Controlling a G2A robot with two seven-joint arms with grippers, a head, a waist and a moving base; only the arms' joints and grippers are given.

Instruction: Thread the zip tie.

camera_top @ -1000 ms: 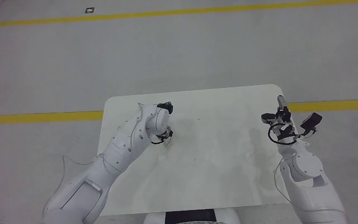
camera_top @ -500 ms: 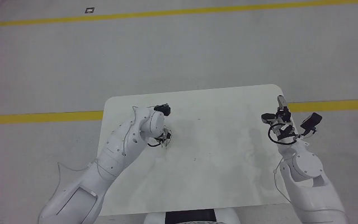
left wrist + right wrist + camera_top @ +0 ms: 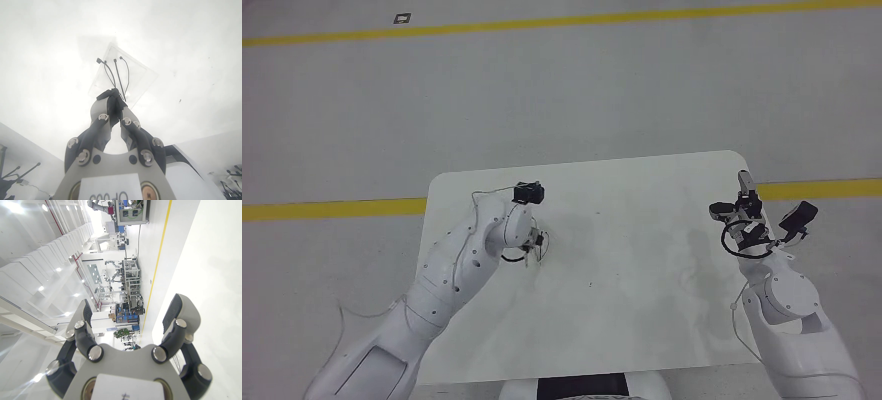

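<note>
Clenched tight at the left gripper [image 3: 114, 95], dark fingertips [image 3: 112, 103] pressed together on the bunched tails of the zip ties [image 3: 118, 75]. Four ties counted, fanned out from the pinch across the clear tray [image 3: 140, 75], heads toward the tray corner farthest from the fingertips. One head seemingly just over a tray edge, the other three inside it. One straight tie running beside the pinch rather than plainly in it; hard to tell if caught. Lifted off the tray or flat on it: cannot tell. Pinch point just inside the nearest tray edge, close to a corner. Tray flat on the white table [image 3: 642, 300]. A few dark specks [image 3: 179, 101] on the table top beyond one tray corner, well apart from the ties.

From above, tray spot nearer the table's left edge than its right, some table top between it and the far edge. Broad run of table top from the tray toward the right gripper [image 3: 130, 311]. Released there, pads [image 3: 171, 311] spread wide with nothing between, well apart from the tray at the table's right edge, aimed out at the room. Beyond the tray and the table's far edge, grey floor with a yellow line [image 3: 542, 22].
</note>
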